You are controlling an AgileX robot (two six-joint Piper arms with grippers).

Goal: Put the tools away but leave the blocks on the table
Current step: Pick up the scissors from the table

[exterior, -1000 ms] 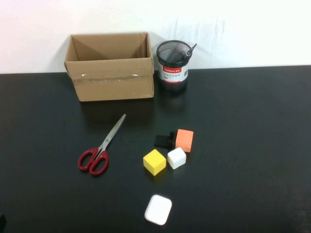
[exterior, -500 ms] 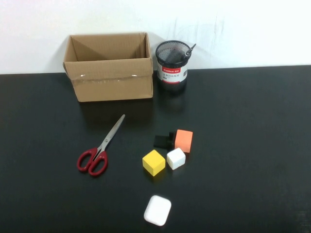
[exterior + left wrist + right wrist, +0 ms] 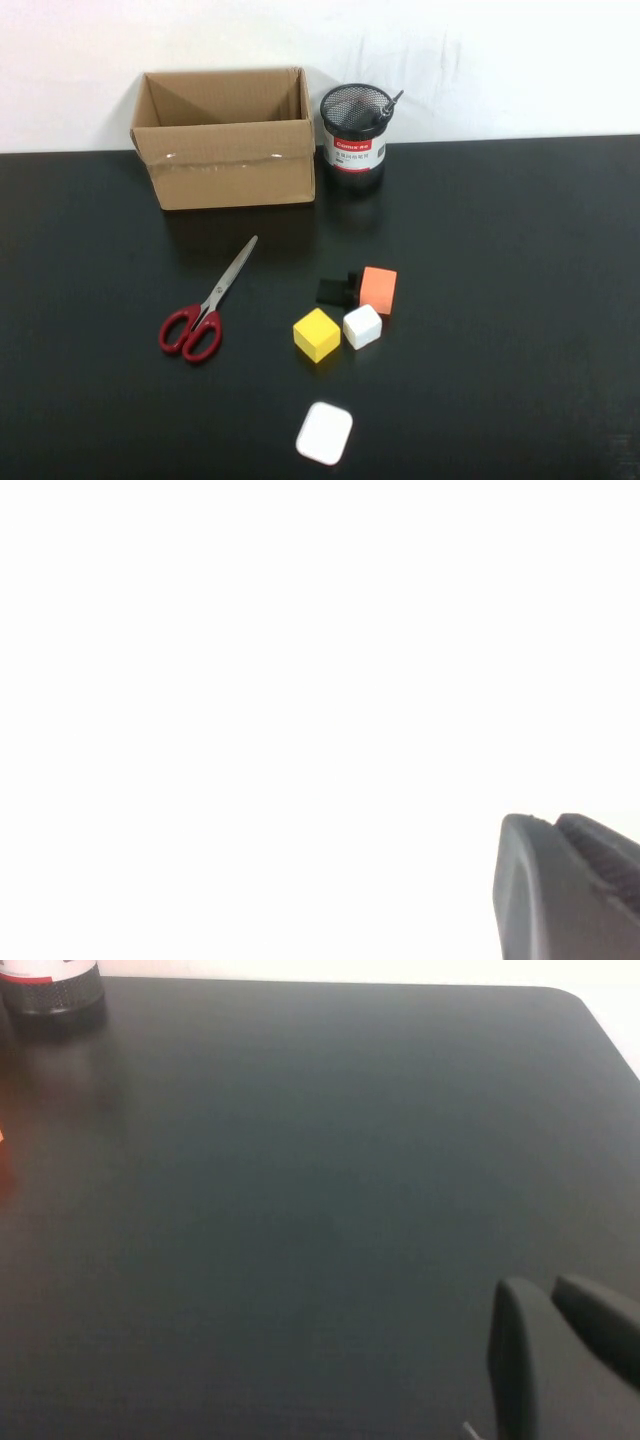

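Currently | I see red-handled steel scissors [image 3: 202, 305] loose left of table [image 3: 520, 250] centre, black-handled screwdriver [image 3: 389, 105] already in mesh cup [image 3: 354, 130] at far edge | left gripper [image 3: 575, 890], right gripper [image 3: 560, 1360] off-table; grip: cannot tell | blocks [image 3: 345, 308] near centre.

An open cardboard box [image 3: 225, 140] stands at the far edge of the black tabletop [image 3: 500, 260], with a black mesh pen holder [image 3: 355, 138] just to its right; a dark tool handle [image 3: 388, 106] pokes out of the holder's rim. Red-handled scissors [image 3: 208, 303] lie closed left of centre, blades pointing far-right. Right of them cluster a yellow cube [image 3: 317, 334], a white cube [image 3: 362, 326], an orange cuboid [image 3: 378, 289] and a black piece [image 3: 335, 290]. A white rounded pad [image 3: 324, 433] lies nearer. Neither claw is in view.
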